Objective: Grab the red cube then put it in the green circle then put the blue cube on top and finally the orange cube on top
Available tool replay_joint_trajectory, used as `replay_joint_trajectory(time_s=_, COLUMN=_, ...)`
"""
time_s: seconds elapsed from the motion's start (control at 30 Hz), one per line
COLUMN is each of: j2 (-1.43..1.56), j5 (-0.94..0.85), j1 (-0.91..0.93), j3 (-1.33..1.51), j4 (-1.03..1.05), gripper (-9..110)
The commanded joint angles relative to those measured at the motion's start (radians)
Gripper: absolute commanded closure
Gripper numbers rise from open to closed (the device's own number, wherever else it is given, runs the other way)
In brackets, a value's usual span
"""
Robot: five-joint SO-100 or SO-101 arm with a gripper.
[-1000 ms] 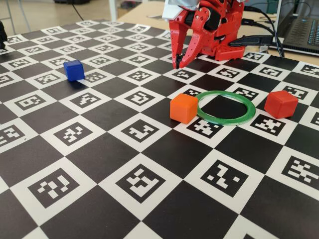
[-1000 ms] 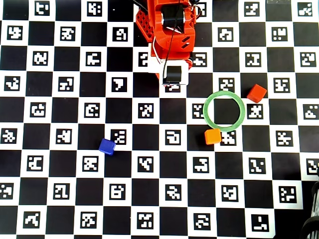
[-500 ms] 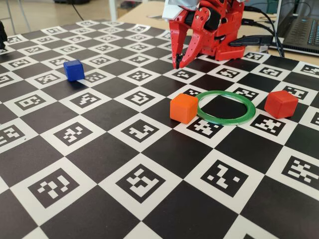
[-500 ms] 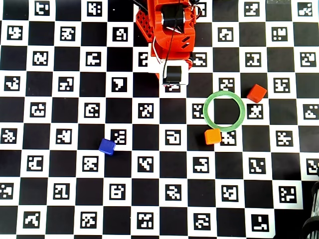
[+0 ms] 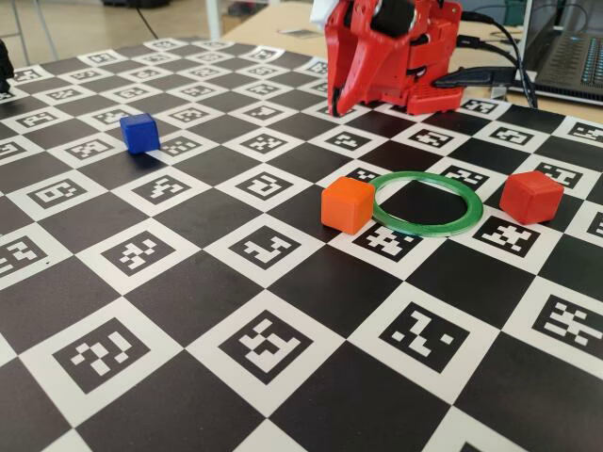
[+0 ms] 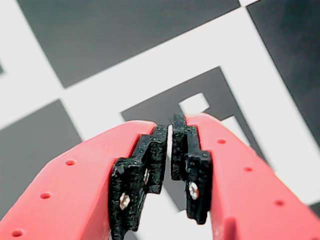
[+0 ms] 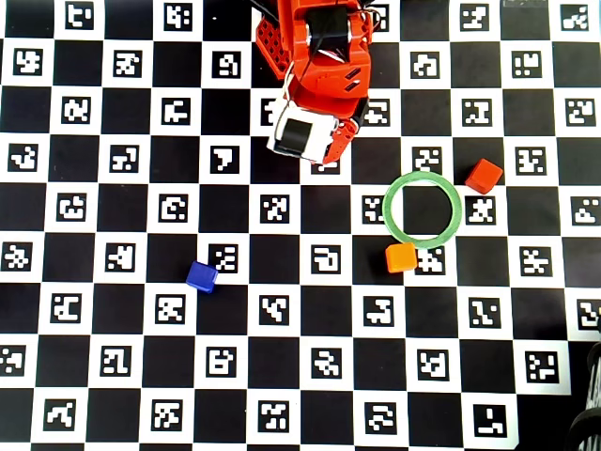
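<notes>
The red cube [image 5: 530,196] [image 7: 484,176] rests on the checkered mat just right of the green circle [image 5: 424,229] [image 7: 459,211], whose centre holds nothing. Touching the ring's near-left rim is the orange cube [image 5: 347,205] [image 7: 401,256]. Far off to the left stands the blue cube [image 5: 139,132] [image 7: 201,275]. My red gripper [image 5: 335,108] [image 7: 338,143] [image 6: 171,135] hangs at the back of the mat by the arm's base, well apart from all the cubes. Its black pads [image 6: 152,160] stand almost together with nothing between them, over a white marker square.
The arm's red base [image 5: 415,56] stands at the mat's far edge. A laptop [image 5: 570,56] and black cables [image 5: 490,75] lie behind it on the right. A dark object [image 7: 587,423] sits at the overhead view's bottom right corner.
The gripper has risen and turned, its tips pulling back toward the base in the fixed view and the wrist swinging left in the overhead view. The cubes and ring have not moved.
</notes>
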Motion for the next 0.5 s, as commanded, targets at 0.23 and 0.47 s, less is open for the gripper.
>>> replay_joint_trajectory(time_s=0.23, j2=-0.422, j5=0.394, j1=-0.121, j3=-0.48, j4=0.066, gripper=107)
replay_joint_trajectory(time_s=0.47, j2=-0.641, j5=0.612, j1=-0.204, j3=-0.831, j4=0.187, gripper=104)
